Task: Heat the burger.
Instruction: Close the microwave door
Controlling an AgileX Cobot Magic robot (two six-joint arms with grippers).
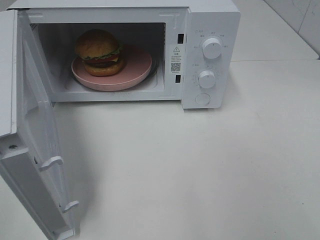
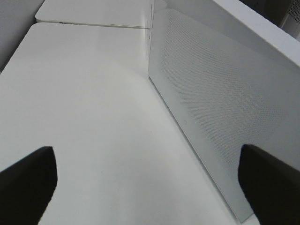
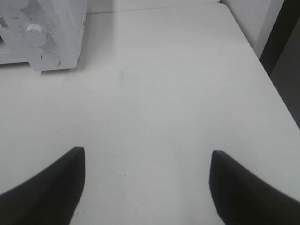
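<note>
The burger (image 1: 100, 52), with a golden-brown bun, lettuce and tomato, sits on a pink plate (image 1: 135, 70) inside the open white microwave (image 1: 210, 20). The microwave door (image 1: 30, 150) is swung wide open to the left. Neither gripper shows in the exterior high view. My left gripper (image 2: 145, 187) is open and empty, with its dark fingers (image 2: 28, 183) apart just outside the door's mesh panel (image 2: 211, 108). My right gripper (image 3: 145, 187) is open and empty over bare table, to the right of the microwave's control panel (image 3: 42, 33).
The microwave has two knobs (image 1: 212, 48) and a round button (image 1: 202, 99) on its right panel. The white table (image 1: 200, 170) stretches in front of it. The table's right edge (image 3: 262, 61) shows in the right wrist view.
</note>
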